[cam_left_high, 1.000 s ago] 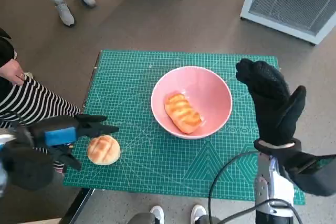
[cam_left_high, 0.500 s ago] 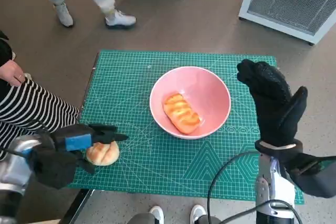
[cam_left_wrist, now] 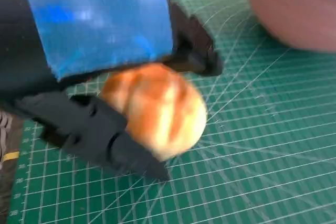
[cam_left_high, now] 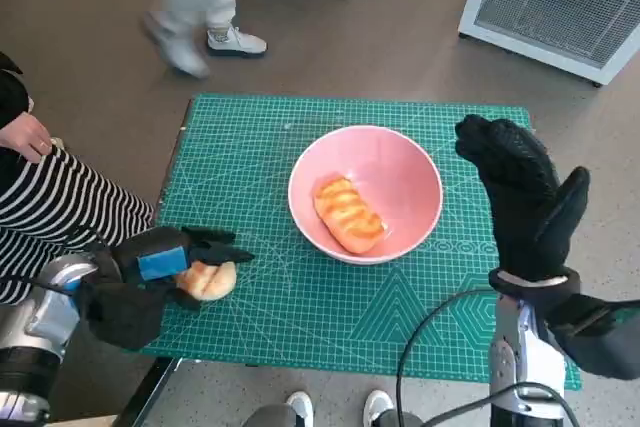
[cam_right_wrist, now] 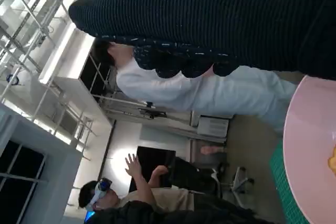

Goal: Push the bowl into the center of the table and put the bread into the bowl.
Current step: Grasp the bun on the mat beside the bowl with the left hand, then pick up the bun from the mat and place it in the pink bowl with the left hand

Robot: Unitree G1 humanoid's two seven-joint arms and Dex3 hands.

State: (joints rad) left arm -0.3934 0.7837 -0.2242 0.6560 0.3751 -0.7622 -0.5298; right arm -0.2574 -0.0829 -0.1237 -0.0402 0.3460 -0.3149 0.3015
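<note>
Left hand: your left hand (cam_left_high: 160, 272) is sitting at about 8 o'clock on the mat, its fingers (cam_left_wrist: 105, 135) lying around the round bun (cam_left_wrist: 157, 108); you cannot tell whether they are gripping it.
Round bun: the bun (cam_left_high: 208, 279) is lying on the green cutting mat (cam_left_high: 300, 327), half covered by that hand.
Right hand: your right hand (cam_left_high: 525, 197) is hanging upright at 3 o'clock, fingers spread and grasping nothing, well above the table.
Bowl: the pink bowl (cam_left_high: 400, 162) is sitting at the mat's middle and holding a long glazed bread (cam_left_high: 348, 213).
People: a seated person's striped lap (cam_left_high: 60, 202) is showing at 9 o'clock; blurred legs (cam_left_high: 200, 7) are showing at 11 o'clock.
</note>
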